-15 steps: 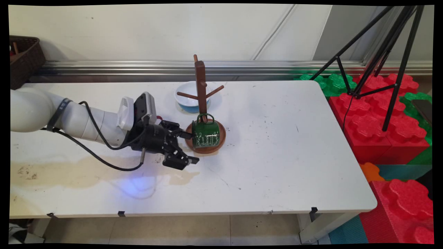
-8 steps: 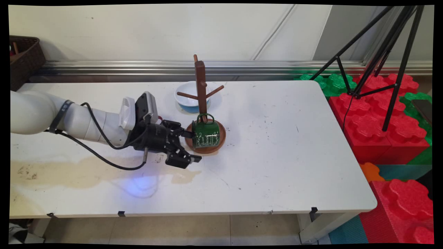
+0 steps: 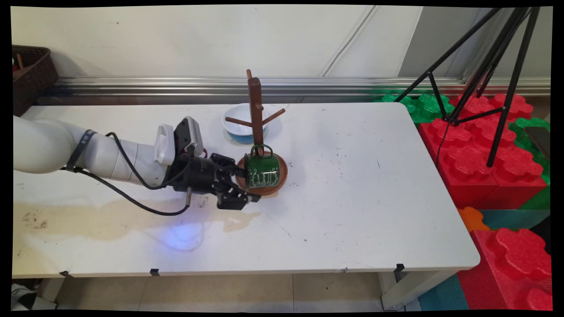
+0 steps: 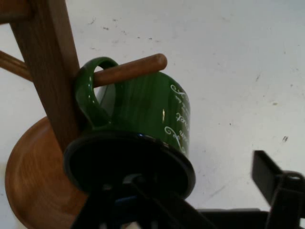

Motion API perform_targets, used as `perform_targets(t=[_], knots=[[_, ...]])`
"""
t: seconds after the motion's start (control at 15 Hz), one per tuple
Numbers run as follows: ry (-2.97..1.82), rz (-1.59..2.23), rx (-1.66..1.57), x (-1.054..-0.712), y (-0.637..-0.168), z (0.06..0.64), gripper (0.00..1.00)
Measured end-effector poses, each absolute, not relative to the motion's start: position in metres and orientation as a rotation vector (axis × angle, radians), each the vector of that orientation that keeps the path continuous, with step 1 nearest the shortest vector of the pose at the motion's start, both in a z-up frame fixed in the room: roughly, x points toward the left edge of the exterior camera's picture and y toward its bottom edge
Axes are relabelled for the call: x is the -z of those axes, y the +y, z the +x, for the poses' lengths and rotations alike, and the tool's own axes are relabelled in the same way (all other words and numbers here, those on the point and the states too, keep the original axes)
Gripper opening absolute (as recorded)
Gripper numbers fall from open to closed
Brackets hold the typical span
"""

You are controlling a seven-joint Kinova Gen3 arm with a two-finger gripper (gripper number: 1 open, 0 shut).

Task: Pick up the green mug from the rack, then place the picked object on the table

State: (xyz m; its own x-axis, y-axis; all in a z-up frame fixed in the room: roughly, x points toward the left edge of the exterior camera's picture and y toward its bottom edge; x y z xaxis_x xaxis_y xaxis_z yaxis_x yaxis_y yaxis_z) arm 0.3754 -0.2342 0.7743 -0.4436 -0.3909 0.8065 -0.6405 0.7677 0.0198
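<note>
- The hand (image 3: 244, 185) lies low over the counter (image 3: 352, 211), reaching in from the left, level with the green mug (image 3: 262, 171).
- Its two fingers are spread apart and grip nothing; one finger reaches toward the mug's open mouth, the other (image 4: 276, 183) stands well off to the side over bare counter.
- In the hand view the mug (image 4: 143, 119) fills the middle, its dark rim turned toward the camera, white script on its side.
- The mug hangs by its handle (image 4: 93, 95) on a low peg (image 4: 131, 70) of the wooden mug tree (image 3: 255, 114), tipped on its side just above the tree's round base (image 3: 282, 176).
- The tree stands upright near the middle of the counter, with several more pegs higher up, all bare.
- A white bowl with a blue underside (image 3: 240, 123) sits behind the tree, toward the wall.
- A brown shadow (image 3: 88, 218) spreads across the counter's near left part, under the arm.
- A dark wicker basket (image 3: 31, 75) stands at the far left by the wall.
- Right of the counter are large red and green foam blocks (image 3: 484, 149) and a black tripod (image 3: 498, 66).
</note>
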Motion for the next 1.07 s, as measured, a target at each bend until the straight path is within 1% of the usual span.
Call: perform_targets(t=[1.07], knots=[[-2.073,0.784,-0.349,-0.7748,-0.2335,0.3733,0.00]])
